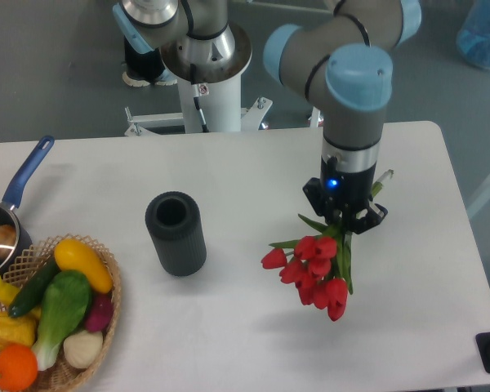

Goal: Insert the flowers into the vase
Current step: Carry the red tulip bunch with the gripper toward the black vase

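Observation:
The flowers (314,269) are a bunch of red tulips with green stems and leaves, hanging heads-down and tilted to the lower left from my gripper (344,222). The gripper is shut on the stems just above the blooms and holds the bunch above the table, right of centre. A stem end sticks out past the gripper at the upper right. The vase (176,233) is a dark grey ribbed cylinder standing upright on the white table (229,171), its round mouth open and empty. It is well to the left of the flowers.
A wicker basket (53,327) with yellow, green, red and orange vegetables sits at the front left corner. A blue-handled saucepan (8,212) stands at the left edge behind it. The robot base (206,73) is at the table's back.

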Controlling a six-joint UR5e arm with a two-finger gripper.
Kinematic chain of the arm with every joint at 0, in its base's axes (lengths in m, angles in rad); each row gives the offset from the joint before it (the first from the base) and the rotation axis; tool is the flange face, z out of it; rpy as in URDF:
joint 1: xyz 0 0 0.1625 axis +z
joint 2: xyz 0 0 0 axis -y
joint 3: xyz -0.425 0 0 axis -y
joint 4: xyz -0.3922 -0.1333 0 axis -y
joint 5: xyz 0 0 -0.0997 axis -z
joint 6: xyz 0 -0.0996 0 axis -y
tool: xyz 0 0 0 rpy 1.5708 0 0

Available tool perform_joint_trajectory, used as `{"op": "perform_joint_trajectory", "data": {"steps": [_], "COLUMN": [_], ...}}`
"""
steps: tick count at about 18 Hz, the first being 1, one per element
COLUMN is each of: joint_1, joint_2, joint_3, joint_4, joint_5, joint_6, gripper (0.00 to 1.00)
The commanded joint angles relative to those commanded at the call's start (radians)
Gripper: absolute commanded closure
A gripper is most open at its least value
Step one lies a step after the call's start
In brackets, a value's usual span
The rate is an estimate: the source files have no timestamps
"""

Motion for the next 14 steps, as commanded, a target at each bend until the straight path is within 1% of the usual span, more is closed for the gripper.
{"op": "perform_joint_trajectory", "data": {"steps": [3, 6, 8, 11, 13, 14], "joint_1": [-0.022, -0.020, -0.019, -0.012, -0.014, -0.012], "joint_2": [0.018, 0.041, 0.057, 0.072, 0.087, 0.091], "joint_3": [-0.008, -0.009, -0.020, -0.028, -0.052, -0.069], "joint_4": [0.000, 0.003, 0.012, 0.034, 0.046, 0.057], "joint_5": [-0.029, -0.122, -0.217, -0.362, -0.452, -0.522], "joint_6": [-0.018, -0.025, -0.038, -0.106, -0.115, -0.114], "gripper": [1.00, 1.00, 1.00, 1.00, 1.00, 1.00]}}
